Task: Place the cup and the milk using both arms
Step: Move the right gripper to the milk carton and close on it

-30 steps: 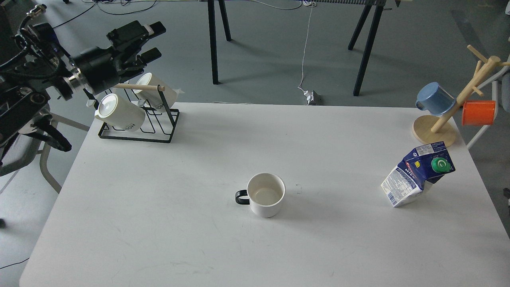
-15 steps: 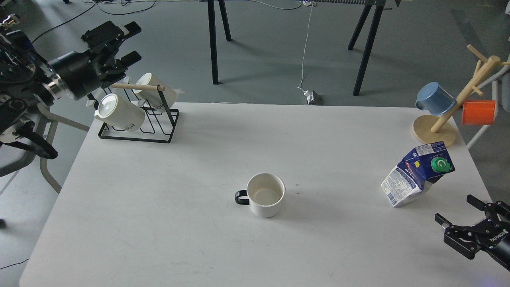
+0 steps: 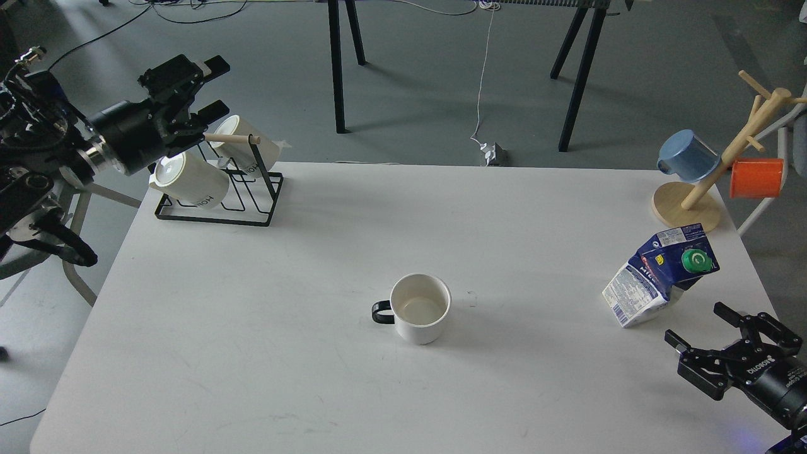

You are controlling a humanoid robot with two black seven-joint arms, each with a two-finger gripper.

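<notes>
Milk [image 3: 661,272] stands upright near the right edge of the table [image 3: 252,353], well to the right of the cup [image 3: 420,308]. Right hand [image 3: 700,338], open and empty, is just below the milk; it should close squarely on the carton body. Left hand [image 3: 208,88], open and empty, is far up-left of the cup.

A single head view looks forward and down from fairly far, taking in the whole white table [image 3: 265,353] and grey floor [image 3: 429,94] across the frame's top.
</notes>
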